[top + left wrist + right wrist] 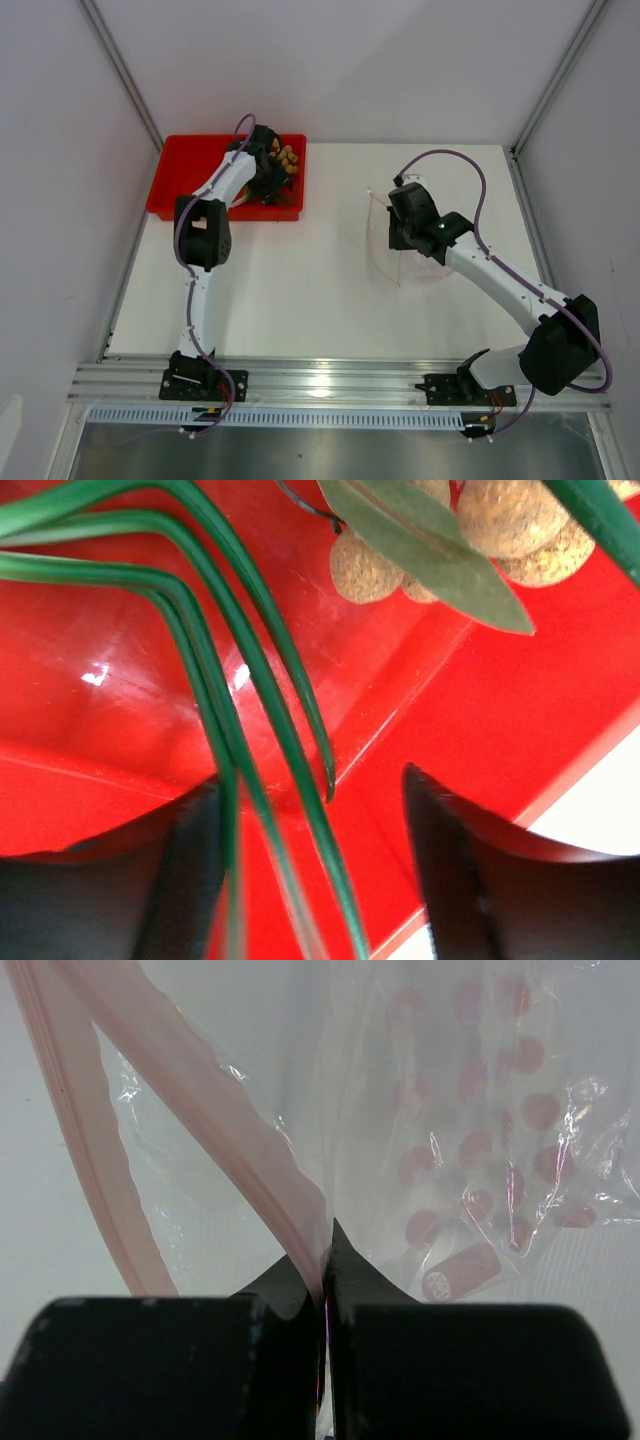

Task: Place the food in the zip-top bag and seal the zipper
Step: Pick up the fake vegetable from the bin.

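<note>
The food lies in a red tray [168,192] at the back left: a bunch of tan-brown round fruits [288,157] [510,520] and a sprig of long thin green leaves [232,690]. My left gripper [266,182] [315,825] is low inside the tray, open, and several leaf blades run between its fingers without being pinched. At the right, the clear zip-top bag [384,250] [450,1110] has red dots printed on it. Its mouth is parted, and the pinkish zipper [200,1090] splits into two strips. My right gripper [402,232] [325,1260] is shut on one strip.
The red tray's wall [120,770] rises close around the left fingers, with the white table [600,820] just beyond its rim. Metal frame posts [120,70] and grey side walls enclose the table. A silver rail [330,382] runs along the near edge.
</note>
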